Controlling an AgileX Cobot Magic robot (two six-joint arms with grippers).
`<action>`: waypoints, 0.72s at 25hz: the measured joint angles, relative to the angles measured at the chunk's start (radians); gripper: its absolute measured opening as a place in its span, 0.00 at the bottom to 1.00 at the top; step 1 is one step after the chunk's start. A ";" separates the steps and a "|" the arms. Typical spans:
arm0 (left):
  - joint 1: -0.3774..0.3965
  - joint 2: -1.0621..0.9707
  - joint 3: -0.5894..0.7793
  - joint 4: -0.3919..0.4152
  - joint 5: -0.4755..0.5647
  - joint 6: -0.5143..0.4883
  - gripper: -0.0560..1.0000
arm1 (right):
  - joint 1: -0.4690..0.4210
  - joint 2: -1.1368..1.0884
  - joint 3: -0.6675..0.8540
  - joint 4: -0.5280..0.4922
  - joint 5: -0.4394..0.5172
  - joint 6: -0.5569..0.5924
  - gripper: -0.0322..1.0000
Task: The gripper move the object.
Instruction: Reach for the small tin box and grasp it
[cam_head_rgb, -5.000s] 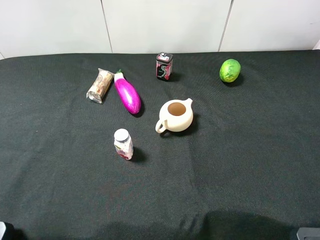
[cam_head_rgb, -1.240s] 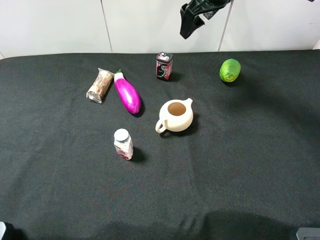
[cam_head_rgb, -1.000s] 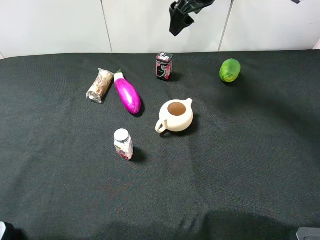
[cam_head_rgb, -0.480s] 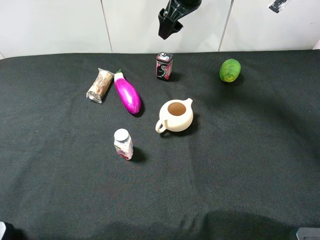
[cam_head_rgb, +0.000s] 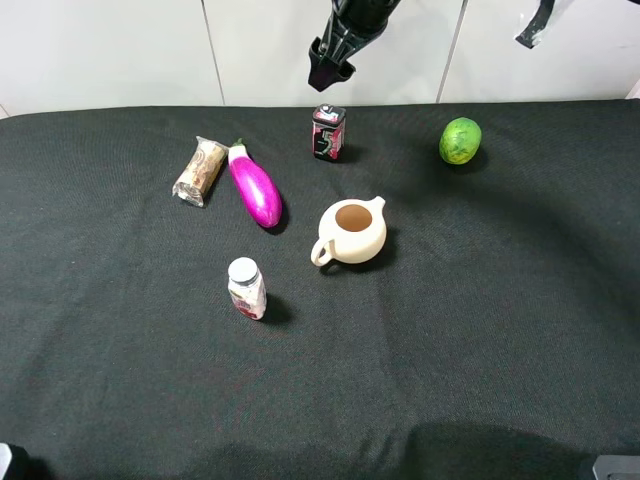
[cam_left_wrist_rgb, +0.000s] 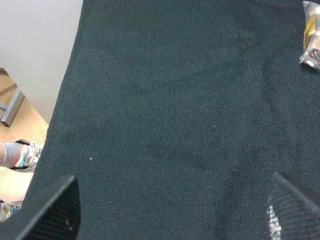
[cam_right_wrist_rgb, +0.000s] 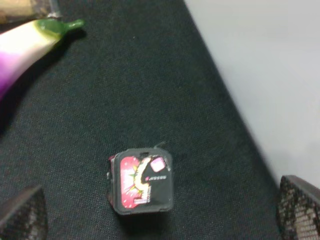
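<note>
The object, a small black tin (cam_head_rgb: 328, 132) with red-pink and white markings, stands upright near the back edge of the black cloth. My right gripper (cam_head_rgb: 329, 74) hangs above and just behind it, clear of it. In the right wrist view the tin (cam_right_wrist_rgb: 141, 182) shows from above between the two wide-apart fingertips (cam_right_wrist_rgb: 22, 216), so the right gripper (cam_right_wrist_rgb: 160, 222) is open and empty. My left gripper (cam_left_wrist_rgb: 172, 220) is open and empty over bare cloth near the table's left edge; it does not show in the exterior high view.
A cream teapot (cam_head_rgb: 352, 232) sits in front of the tin. A purple eggplant (cam_head_rgb: 255, 186) and a wrapped snack packet (cam_head_rgb: 201, 171) lie to its left. A green fruit (cam_head_rgb: 460, 140) lies at the right. A white-capped bottle (cam_head_rgb: 246, 288) stands nearer the front.
The right arm came into view at the top, then moved left and down until its gripper hangs just above the tin. No object on the cloth has moved.
</note>
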 joint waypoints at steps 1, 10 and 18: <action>0.000 0.000 0.000 0.000 0.000 0.000 0.80 | 0.000 0.001 0.000 0.001 -0.010 -0.003 0.70; 0.000 0.000 0.000 0.000 0.000 0.000 0.80 | -0.005 0.019 -0.001 0.005 -0.037 -0.025 0.70; 0.000 0.000 0.000 0.000 0.000 0.000 0.80 | -0.015 0.073 -0.001 0.021 -0.039 -0.052 0.70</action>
